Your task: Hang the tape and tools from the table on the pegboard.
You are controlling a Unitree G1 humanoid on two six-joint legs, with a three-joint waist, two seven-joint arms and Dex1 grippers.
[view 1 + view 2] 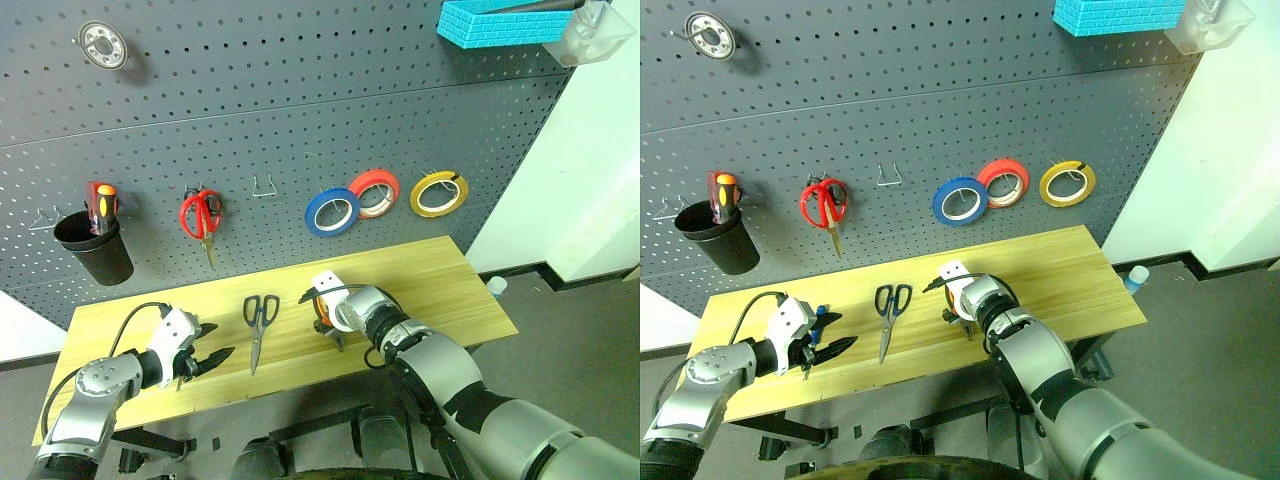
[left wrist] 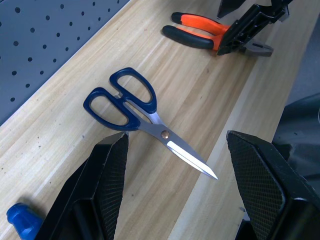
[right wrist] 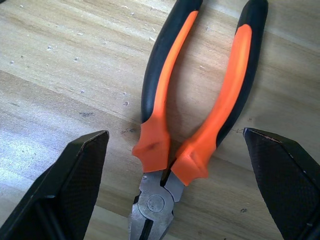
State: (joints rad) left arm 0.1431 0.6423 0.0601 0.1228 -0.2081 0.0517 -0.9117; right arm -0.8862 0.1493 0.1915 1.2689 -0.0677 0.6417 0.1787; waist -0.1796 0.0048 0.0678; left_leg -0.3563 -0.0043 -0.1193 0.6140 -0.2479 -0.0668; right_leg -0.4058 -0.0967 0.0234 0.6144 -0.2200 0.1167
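The yellow tape (image 1: pixel 438 193) hangs on a hook on the pegboard (image 1: pixel 300 90), at the right end of a row. A red roll (image 1: pixel 372 191) hangs just beside it and a blue roll (image 1: pixel 332 211) beside that. Further left on the board hang red-handled scissors (image 1: pixel 201 216), and a black cup (image 1: pixel 93 245) holds a red-and-orange screwdriver (image 1: pixel 101 204).

On the table (image 1: pixel 450 290) lie the other tools. The dark-handled scissors (image 1: pixel 259 321) lie flat near the middle, blades shut and pointing toward the front edge. The pliers (image 3: pixel 195 100) with orange-and-black handles lie flat to the right of the scissors, handles spread a little.

The right gripper (image 3: pixel 175 190) points down over the pliers. Its two black fingers (image 3: pixel 65 185) stand wide apart, one on each side of the pliers' head, and they hold nothing.

The left gripper (image 1: pixel 205 362) hovers over the left part of the table, pointing toward the scissors. Its fingers (image 2: pixel 107 180) are spread apart and hold nothing. A small blue screwdriver handle (image 2: pixel 22 220) lies on the table just beside the left gripper.
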